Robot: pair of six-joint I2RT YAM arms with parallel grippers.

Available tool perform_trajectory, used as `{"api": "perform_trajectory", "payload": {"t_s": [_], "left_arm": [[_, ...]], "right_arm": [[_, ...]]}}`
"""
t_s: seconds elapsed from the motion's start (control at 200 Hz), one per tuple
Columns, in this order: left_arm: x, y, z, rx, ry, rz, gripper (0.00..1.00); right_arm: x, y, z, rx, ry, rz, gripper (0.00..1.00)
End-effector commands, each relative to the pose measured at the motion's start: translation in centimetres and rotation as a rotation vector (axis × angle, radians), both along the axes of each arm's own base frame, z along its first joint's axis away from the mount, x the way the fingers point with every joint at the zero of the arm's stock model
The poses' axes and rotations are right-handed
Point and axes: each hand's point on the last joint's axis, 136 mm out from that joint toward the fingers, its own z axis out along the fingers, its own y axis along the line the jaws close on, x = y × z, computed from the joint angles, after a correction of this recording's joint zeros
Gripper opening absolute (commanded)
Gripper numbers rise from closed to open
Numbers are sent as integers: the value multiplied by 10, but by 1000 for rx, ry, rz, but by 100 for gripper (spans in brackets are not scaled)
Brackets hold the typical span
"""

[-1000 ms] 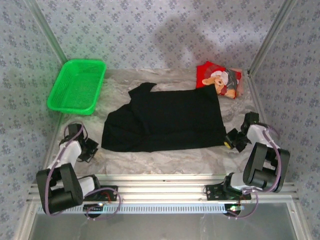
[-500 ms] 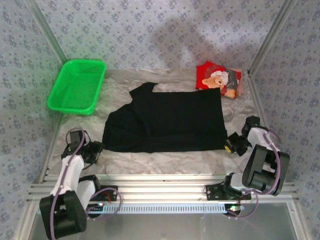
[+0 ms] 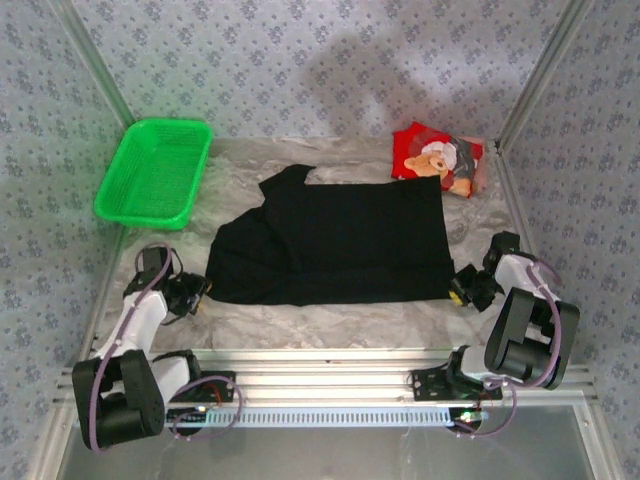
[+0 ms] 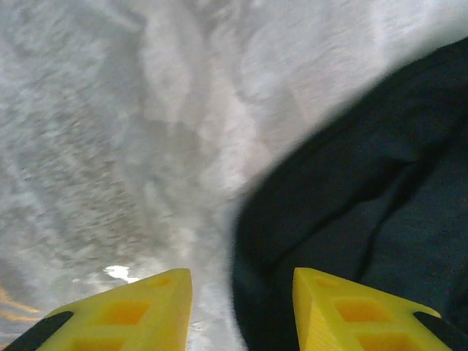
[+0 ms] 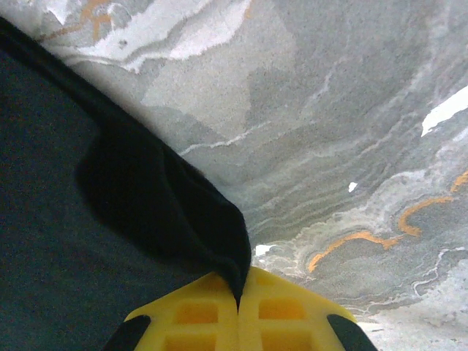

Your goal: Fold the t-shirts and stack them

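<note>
At mid-table the black shirt (image 3: 340, 245) lies spread, its near right corner pinched by the right gripper (image 5: 238, 292); the left gripper (image 4: 241, 276) gapes at its blurred left edge; the red shirt (image 3: 440, 160) sits bunched behind

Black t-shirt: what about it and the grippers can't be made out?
- Left wrist view, blurred: whether the open left gripper touches the black t-shirt is unclear.
- Right wrist view: right gripper shut on a shirt corner; its fingers hide how much is pinched.
- Top external: red t-shirt bunched, near edge under the black one.
</note>
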Motion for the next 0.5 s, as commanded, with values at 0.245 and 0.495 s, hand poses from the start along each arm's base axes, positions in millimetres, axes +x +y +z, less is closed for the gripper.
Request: {"api": "perform_trajectory", "payload": {"t_s": [0.245,0.495], "left_arm": [[-2,-10,6,-62,-7,13,44],[31,-16,-6,-84,-45,-8,51]], "right_arm": [[6,0,2,21,6,23,4],[13,-1,2,21,-2,34,4]]}}
